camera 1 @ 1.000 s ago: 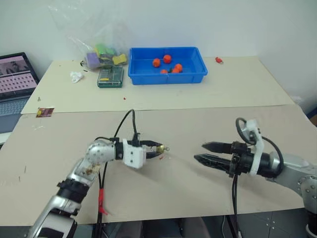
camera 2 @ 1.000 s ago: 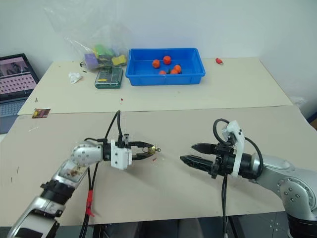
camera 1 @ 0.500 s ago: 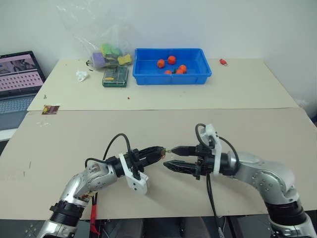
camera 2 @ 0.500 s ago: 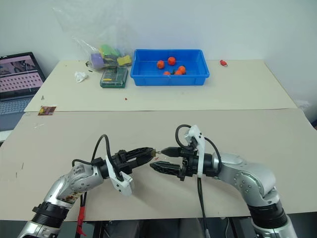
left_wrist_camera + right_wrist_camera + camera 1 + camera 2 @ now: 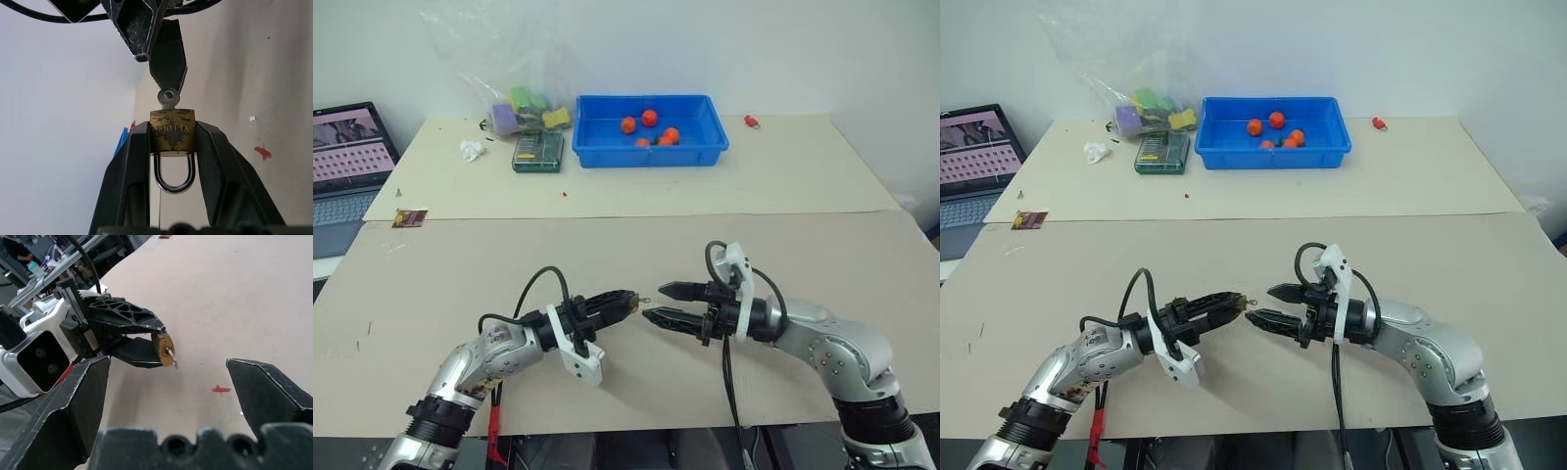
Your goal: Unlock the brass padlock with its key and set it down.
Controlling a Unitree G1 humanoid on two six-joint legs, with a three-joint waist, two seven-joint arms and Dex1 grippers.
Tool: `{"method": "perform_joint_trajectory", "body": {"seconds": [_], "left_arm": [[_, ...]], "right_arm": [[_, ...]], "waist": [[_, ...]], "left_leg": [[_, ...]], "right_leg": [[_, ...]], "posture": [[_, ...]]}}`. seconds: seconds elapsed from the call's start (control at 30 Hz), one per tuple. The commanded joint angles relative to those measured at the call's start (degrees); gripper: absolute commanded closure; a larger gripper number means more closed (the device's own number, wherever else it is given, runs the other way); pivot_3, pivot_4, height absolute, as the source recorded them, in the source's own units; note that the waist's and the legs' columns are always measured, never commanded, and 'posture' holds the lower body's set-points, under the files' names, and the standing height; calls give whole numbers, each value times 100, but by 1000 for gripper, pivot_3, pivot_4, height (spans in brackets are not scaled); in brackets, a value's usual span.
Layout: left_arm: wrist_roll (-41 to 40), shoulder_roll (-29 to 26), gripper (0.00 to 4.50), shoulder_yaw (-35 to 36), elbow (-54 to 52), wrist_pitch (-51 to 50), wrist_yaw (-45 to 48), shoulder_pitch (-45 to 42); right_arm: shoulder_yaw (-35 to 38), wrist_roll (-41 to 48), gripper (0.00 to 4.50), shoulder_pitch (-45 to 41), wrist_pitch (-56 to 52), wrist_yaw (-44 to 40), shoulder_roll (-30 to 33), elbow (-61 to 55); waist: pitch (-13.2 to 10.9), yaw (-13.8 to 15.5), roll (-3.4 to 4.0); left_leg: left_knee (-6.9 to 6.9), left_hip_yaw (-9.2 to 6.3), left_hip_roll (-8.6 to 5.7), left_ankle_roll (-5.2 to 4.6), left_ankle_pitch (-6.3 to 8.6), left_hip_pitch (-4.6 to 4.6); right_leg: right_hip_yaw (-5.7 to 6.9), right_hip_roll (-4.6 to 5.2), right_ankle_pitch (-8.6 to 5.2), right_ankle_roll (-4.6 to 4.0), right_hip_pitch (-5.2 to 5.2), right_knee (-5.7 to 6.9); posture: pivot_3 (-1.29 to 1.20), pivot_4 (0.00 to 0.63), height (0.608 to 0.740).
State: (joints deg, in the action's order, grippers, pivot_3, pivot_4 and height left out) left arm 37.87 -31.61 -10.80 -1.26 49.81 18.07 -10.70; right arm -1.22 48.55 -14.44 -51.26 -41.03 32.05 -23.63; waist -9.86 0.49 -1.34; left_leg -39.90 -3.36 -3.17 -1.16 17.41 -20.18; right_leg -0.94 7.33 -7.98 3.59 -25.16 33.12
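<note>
Mid-table, R end effector [image 5: 656, 302], spread, now w/ tips near L end effector [image 5: 625, 302] pinching brass padlock [image 5: 172, 135].

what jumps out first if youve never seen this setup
The two pincers meeting over the middle of the near table: the left pincer is shut on the brass padlock, with the key sticking out of it, and the open right pincer faces it, just short of the key. Next, the blue bin with small orange-red pieces on the far table.
</note>
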Motion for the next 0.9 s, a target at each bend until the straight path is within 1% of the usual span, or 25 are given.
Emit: {"method": "perform_joint_trajectory", "body": {"seconds": [0.03, 0.73, 0.83, 0.9], "left_arm": [[-192, -24, 3675, -61, 9, -8, -149, -65], [-162, -63, 3675, -165, 48, -14, -337, -66], [-168, -57, 3675, -174, 54, -26, -341, -69], [-170, -50, 3675, -177, 52, -35, -345, -64]], "right_arm": [[288, 73, 1021, 62, 134, -46, 45, -94], [67, -111, 1021, -68, 80, 14, -237, -56], [48, -80, 1738, -82, 45, 38, -280, -64], [17, -84, 2432, -89, 41, 74, -322, -65]], "waist": [[0, 0, 0], [0, -9, 0], [0, -9, 0], [0, -12, 0]], "left_leg": [[0, 0, 0, 0, 0, 0], [1, 0, 0, 0, 0, 0], [1, 0, 1, 0, 0, 0], [1, 0, 0, 0, 0, 0]], "right_leg": [[0, 0, 0, 0, 0, 0], [0, 0, 0, 0, 0, 0], [0, 0, 0, 0, 0, 0], [1, 0, 0, 0, 0, 0]], "posture": [[0, 150, 740], [0, 150, 740], [0, 150, 740], [0, 150, 740]]}}
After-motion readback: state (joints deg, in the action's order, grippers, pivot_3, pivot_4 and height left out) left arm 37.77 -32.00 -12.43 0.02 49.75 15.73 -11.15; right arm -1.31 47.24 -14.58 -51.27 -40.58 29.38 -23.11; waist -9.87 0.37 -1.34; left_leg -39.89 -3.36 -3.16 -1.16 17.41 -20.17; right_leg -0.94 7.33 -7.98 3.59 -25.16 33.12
